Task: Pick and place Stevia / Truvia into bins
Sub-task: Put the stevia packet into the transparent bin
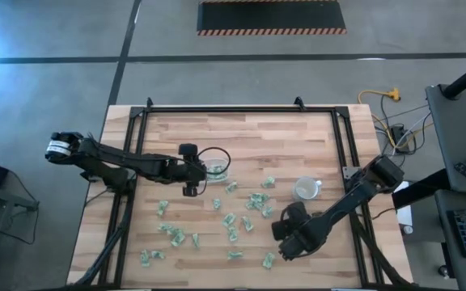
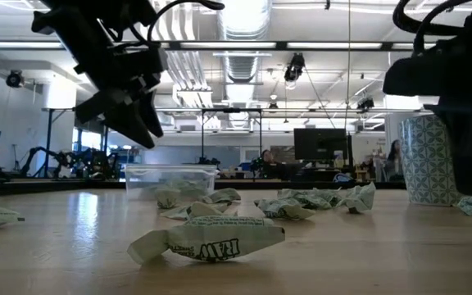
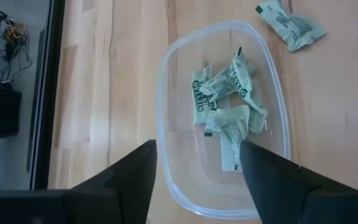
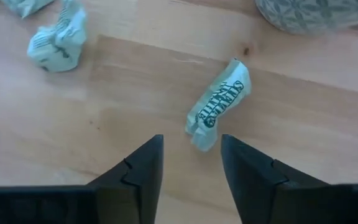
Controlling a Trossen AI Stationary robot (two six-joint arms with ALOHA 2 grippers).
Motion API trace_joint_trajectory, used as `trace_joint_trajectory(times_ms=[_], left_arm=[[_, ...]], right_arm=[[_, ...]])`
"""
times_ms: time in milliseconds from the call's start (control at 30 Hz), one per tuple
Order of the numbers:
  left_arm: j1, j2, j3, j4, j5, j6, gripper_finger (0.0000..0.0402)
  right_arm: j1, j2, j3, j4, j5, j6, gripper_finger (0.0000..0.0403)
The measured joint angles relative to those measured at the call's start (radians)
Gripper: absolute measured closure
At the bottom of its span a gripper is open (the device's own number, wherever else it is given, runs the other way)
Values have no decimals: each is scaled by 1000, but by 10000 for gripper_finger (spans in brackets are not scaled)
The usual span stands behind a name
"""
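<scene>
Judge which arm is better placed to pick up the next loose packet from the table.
The right. Its open right gripper hangs low over a crumpled pale green paper packet lying just ahead of its fingertips. The open left gripper hovers over the clear rounded-rectangular plastic tub, which already holds several packets.

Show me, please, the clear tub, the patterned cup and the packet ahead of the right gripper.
clear tub (image 3: pixel 166 93): left wrist view, rim.
patterned cup (image 2: pixel 427 160): low view, side wall.
packet (image 4: pixel 219 104): right wrist view, printed middle.
</scene>
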Motion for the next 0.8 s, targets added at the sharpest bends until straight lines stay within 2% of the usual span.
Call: trace_joint_trajectory(times_ms=[300, 700, 800], left_arm=[[0, -3, 0, 0, -2, 0, 177], [0, -4, 0, 0, -2, -1, 178], [0, -4, 0, 0, -2, -2, 178]], right_arm=[[-13, 4, 0, 19, 4, 77, 218], [-47, 4, -54, 53, 3, 80, 222], [-46, 4, -67, 68, -27, 75, 231]])
